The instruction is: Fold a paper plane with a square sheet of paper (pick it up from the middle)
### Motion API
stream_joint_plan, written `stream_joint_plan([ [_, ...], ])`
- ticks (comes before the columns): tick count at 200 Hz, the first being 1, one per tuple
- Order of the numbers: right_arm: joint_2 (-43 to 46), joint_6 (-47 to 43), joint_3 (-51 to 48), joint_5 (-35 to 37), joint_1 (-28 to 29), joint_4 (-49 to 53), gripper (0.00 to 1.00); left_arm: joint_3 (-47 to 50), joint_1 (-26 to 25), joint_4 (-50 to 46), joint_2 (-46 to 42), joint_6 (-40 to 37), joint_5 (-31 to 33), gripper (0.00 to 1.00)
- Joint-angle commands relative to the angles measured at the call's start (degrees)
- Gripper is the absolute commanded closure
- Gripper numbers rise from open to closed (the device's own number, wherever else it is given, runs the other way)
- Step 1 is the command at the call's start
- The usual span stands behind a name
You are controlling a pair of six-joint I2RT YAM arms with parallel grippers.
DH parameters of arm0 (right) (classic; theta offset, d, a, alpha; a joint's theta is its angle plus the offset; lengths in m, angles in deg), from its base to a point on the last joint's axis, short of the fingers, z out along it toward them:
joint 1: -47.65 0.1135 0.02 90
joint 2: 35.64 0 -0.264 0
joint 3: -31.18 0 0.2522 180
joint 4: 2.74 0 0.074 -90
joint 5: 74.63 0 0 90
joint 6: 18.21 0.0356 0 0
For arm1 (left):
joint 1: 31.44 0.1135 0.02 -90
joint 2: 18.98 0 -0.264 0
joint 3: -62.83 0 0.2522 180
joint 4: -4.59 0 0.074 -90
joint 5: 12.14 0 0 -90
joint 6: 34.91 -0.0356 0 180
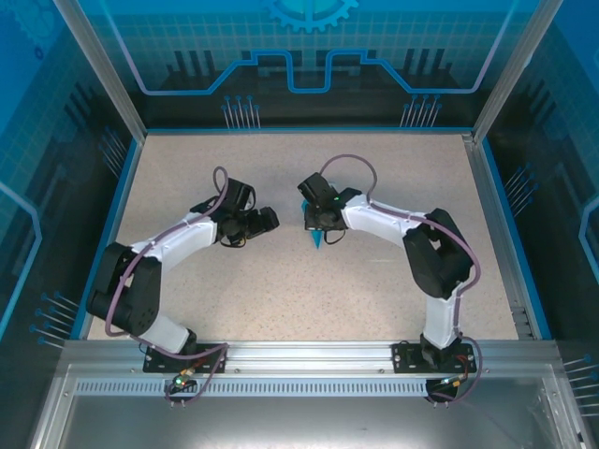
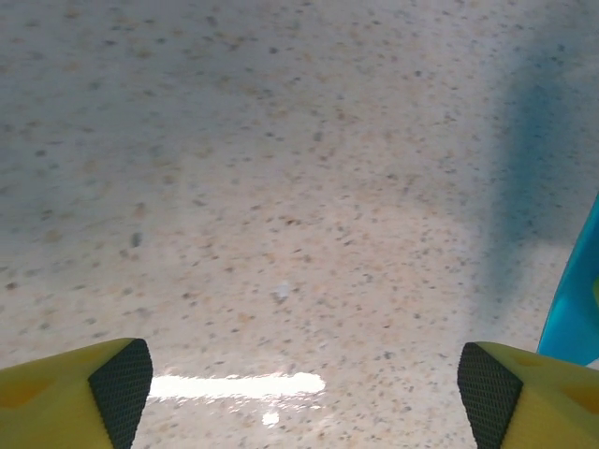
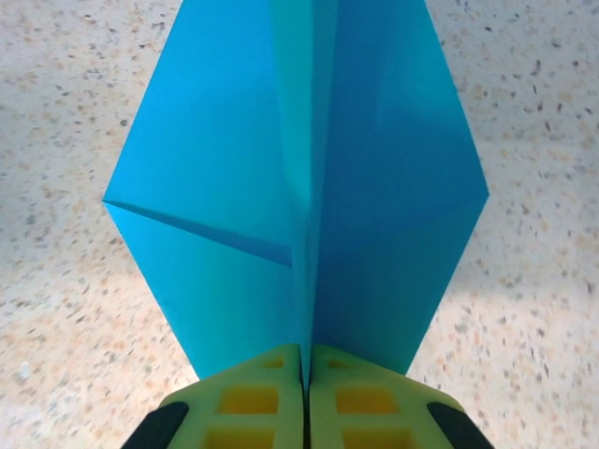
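Observation:
The square sheet of paper is folded into a turquoise paper plane [image 3: 299, 187] with two flaps spreading either side of a lengthwise centre crease. My right gripper [image 3: 306, 360] is shut on that crease at the near end. From above, the paper plane [image 1: 316, 240] pokes out below the right gripper [image 1: 318, 223] as a small point toward the near edge, mid-table. My left gripper [image 1: 269, 221] sits just left of it, apart from it. Its yellow fingers [image 2: 103, 393] stand open over bare tabletop, and a strip of the paper plane [image 2: 576, 309] shows at the right edge of the left wrist view.
The speckled beige tabletop [image 1: 281, 299] is bordered by a blue rim and transparent blue walls [image 1: 309, 56] at the back and sides. A metal rail [image 1: 309, 354] with both arm bases runs along the near edge.

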Motion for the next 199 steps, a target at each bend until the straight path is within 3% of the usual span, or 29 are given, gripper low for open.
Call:
stream_joint_plan([
  [1,-4.2,-3.0,4.6,2.2,-1.2,4.3,0.92,1.4,0.5,-3.1,-1.5,-0.3,4.2,0.11],
  [76,-12.0,-4.5,11.5,3.6,-2.0,6.0,0.89,1.3,0.5,-2.6,0.8,-0.2,3.0,0.09],
  [199,-16.7,-2.1,12.1,1.3,-1.9,7.1,0.74,0.6,0.6,-2.6,2.5,-0.3,2.0,0.08],
])
